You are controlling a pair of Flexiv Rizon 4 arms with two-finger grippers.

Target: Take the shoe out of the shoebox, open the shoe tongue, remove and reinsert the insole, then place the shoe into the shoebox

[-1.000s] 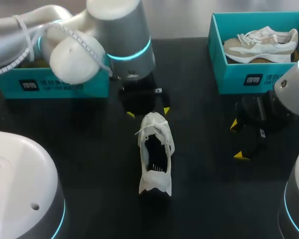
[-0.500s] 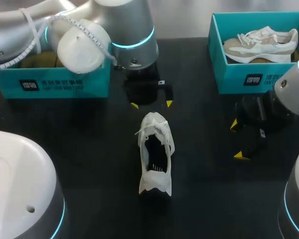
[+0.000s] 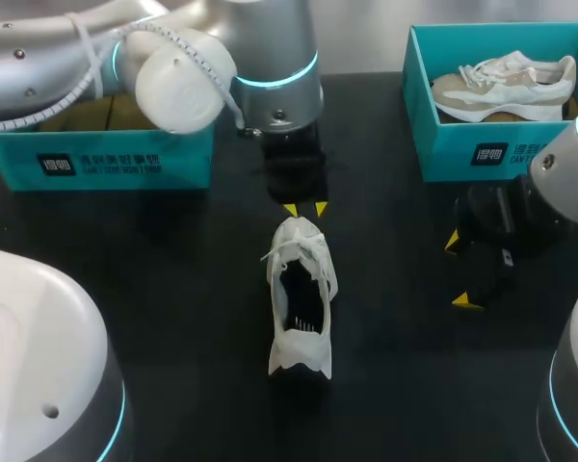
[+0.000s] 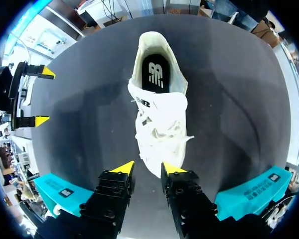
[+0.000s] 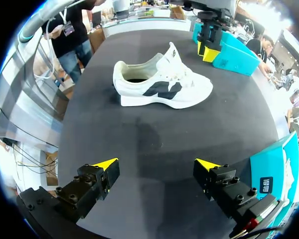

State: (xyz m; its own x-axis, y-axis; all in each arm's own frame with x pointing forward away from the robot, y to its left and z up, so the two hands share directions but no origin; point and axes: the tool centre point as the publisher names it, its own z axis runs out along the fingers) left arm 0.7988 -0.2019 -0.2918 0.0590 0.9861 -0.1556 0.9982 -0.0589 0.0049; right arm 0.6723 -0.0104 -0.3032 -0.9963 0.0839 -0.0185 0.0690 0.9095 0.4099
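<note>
A white sneaker (image 3: 301, 294) lies on the black table, toe pointing away from me, heel toward the near edge. Its dark insole (image 4: 153, 74) shows inside the opening. My left gripper (image 3: 305, 208) hangs just past the toe, open only a narrow gap; in the left wrist view the sneaker (image 4: 157, 99) stretches out ahead of the left gripper (image 4: 148, 168), and the toe tip lies by the gap, not pinched. My right gripper (image 3: 460, 271) stands wide open to the sneaker's right, holding nothing. From the right wrist view the sneaker (image 5: 162, 82) lies well ahead of the right gripper (image 5: 156, 164).
A teal shoebox (image 3: 482, 144) at the back right holds a beige and white shoe (image 3: 506, 85). Another teal shoebox (image 3: 96, 154) stands at the back left, partly behind my left arm. Bare black tabletop surrounds the sneaker on both sides.
My left gripper has drawn back from the toe, shifted right, and its fingers have come much closer together. The sneaker and the right arm have not moved.
</note>
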